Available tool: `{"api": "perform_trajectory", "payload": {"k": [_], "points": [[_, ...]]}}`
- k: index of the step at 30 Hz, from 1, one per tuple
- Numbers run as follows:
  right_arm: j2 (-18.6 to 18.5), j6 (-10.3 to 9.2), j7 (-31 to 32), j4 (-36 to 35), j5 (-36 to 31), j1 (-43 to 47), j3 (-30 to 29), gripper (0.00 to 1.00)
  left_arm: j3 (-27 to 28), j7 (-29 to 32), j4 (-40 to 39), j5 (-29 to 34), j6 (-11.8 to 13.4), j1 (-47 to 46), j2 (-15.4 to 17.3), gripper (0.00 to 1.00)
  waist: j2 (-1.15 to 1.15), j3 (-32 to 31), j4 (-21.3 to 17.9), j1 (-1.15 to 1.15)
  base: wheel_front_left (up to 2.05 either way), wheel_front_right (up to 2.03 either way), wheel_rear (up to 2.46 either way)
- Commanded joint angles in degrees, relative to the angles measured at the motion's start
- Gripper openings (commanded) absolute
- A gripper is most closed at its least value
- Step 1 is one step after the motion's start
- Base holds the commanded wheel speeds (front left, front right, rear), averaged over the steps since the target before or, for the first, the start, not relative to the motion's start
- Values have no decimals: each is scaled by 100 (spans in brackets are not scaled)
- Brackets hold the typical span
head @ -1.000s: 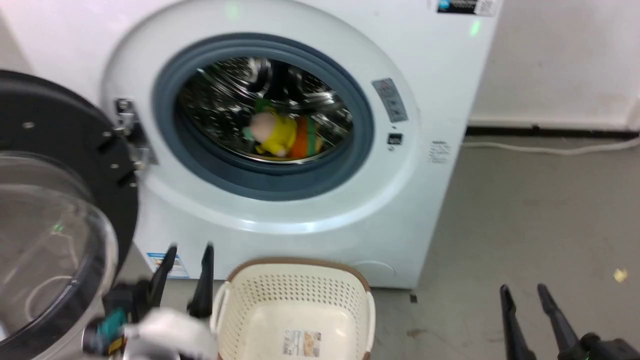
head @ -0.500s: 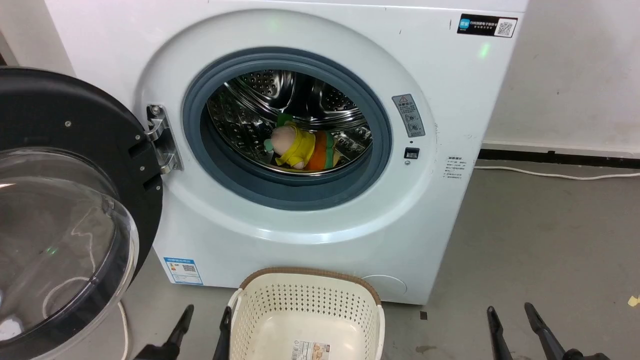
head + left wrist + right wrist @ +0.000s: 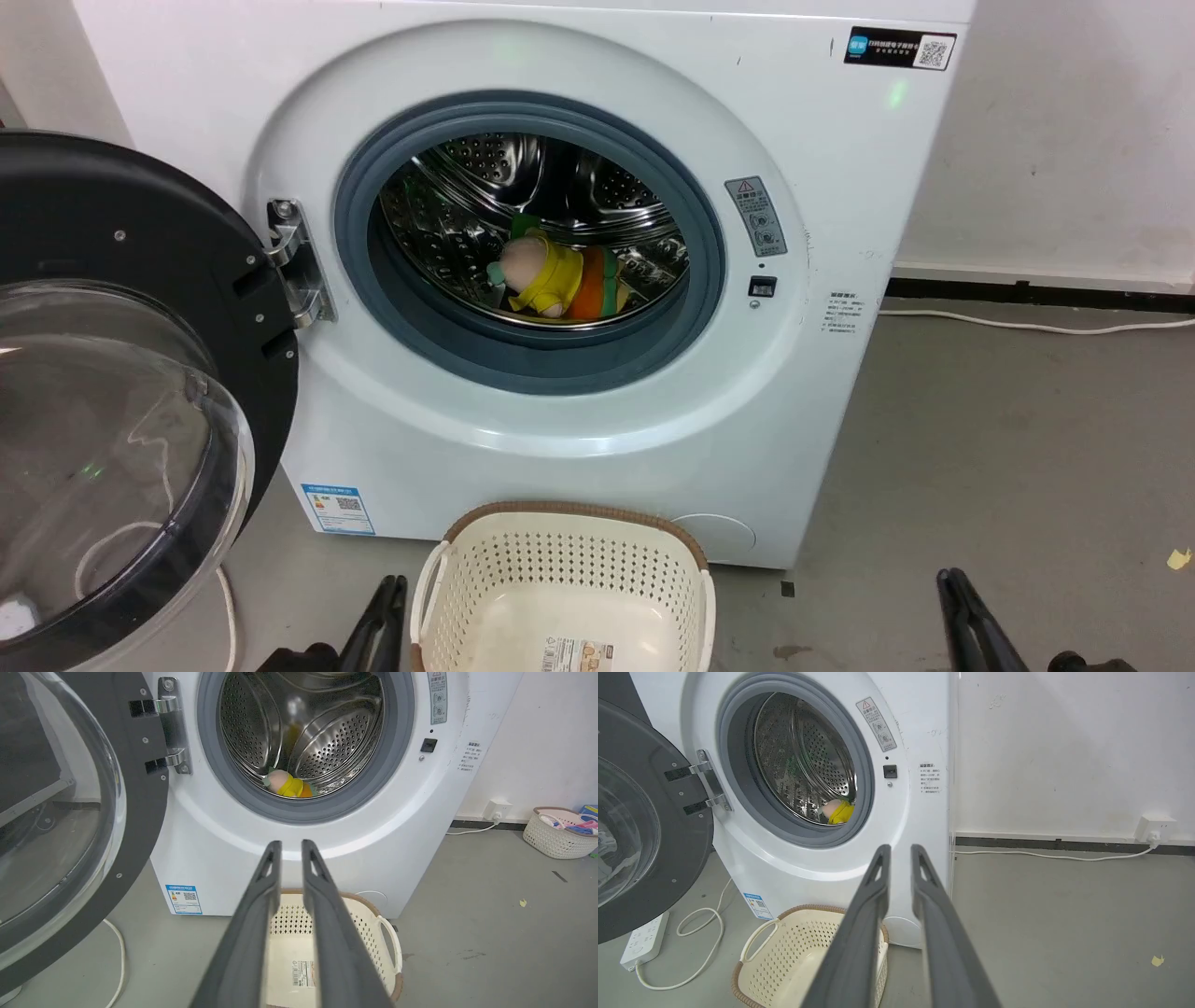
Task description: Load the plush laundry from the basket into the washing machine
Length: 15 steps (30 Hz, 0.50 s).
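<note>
The washing machine [image 3: 822, 187] stands with its black-rimmed round door [image 3: 140, 261] swung open to the left. One plush toy lies at the bottom of the steel drum: the peach-headed doll in yellow [image 3: 537, 271] and orange. The cream basket [image 3: 569, 551] sits on the floor before the washer, holding just its paper label. My left gripper [image 3: 387, 597] is shut and empty just left of the basket. My right gripper [image 3: 954, 588] is shut and empty over bare floor to the right. The wrist views show the doll [image 3: 282, 781] past the left gripper [image 3: 290, 843] and past the right gripper [image 3: 900, 847].
A white power strip [image 3: 642, 942] and looped cable lie on the floor under the open door. A second basket with clothes [image 3: 556, 833] stands by the wall to the right. A white cable [image 3: 1027, 325] runs along the skirting to a wall socket [image 3: 1155, 828].
Both grippers have gone from open to shut and dropped lower in the head view. The head camera has steadied and shifted a little; toy and basket stay put.
</note>
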Motion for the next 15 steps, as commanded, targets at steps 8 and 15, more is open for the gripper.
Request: {"api": "perform_trajectory", "payload": {"k": [8, 15], "points": [[0, 0, 95, -7, -55, -81, -7, 0, 75, 94, -53, 101, -9, -46, -54, 0, 0, 32, -18, 0, 0, 0, 0], [0, 0, 177, -13, -103, -150, -12, 0, 139, 176, -99, 189, -17, -85, -101, 0, 0, 60, -34, 0, 0, 0, 0]]}}
